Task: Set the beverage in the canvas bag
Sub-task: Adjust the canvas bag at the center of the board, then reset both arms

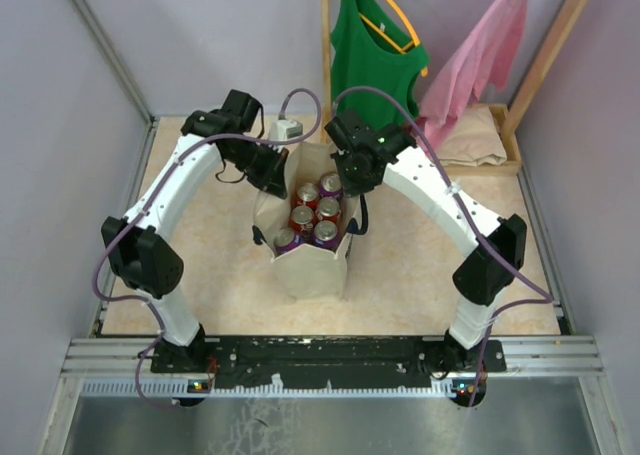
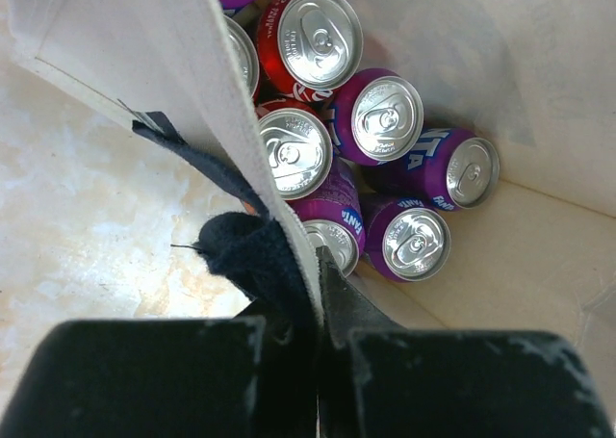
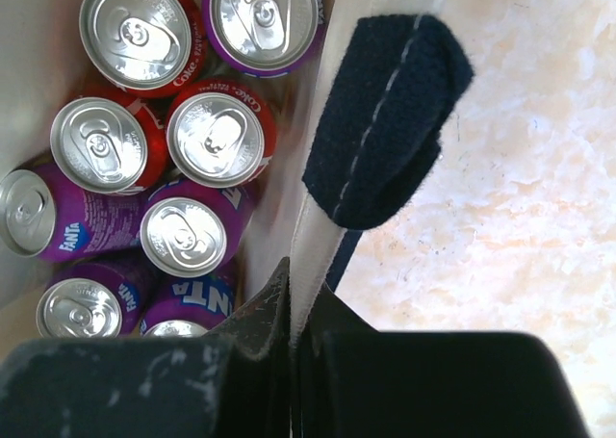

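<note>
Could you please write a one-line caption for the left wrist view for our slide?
Left gripper, jaws shut on the canvas bag rim, with red and purple cans packed inside.

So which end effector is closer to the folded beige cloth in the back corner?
Right. The right end effector clamps the canvas bag's right rim, the folded beige cloth behind it to the right; the left end effector clamps the opposite rim, farther off.
</note>
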